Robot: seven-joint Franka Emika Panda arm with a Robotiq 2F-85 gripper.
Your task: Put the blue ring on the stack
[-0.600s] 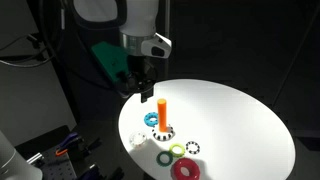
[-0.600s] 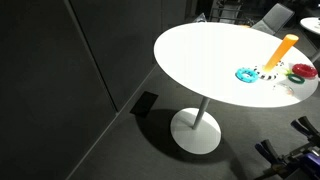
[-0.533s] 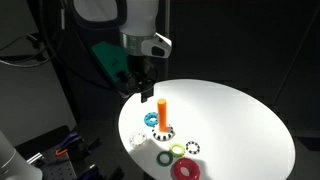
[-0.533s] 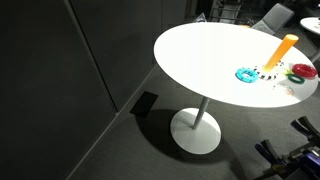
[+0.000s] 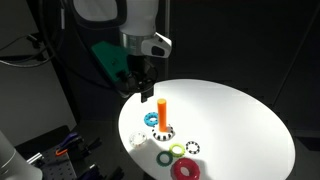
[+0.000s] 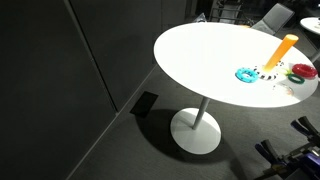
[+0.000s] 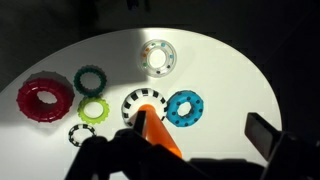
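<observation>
The blue ring [image 7: 184, 108] lies flat on the white round table [image 7: 230, 70], right beside the stack. It also shows in both exterior views [image 5: 152, 120] [image 6: 246, 74]. The stack is an upright orange peg [image 5: 162, 110] [image 6: 281, 50] [image 7: 157, 137] on a black-and-white toothed base [image 7: 140, 102]. My gripper [image 5: 146, 94] [image 7: 200, 132] hangs above the table over the peg and blue ring. It is open and empty, apart from both.
A dark green ring [image 7: 90, 80], a light green ring [image 7: 95, 110], a larger red ring [image 7: 45, 98], a loose black-and-white toothed ring [image 7: 82, 134] and a white ring [image 7: 157, 56] lie around the stack. The table edge is close to the rings [image 5: 135, 145].
</observation>
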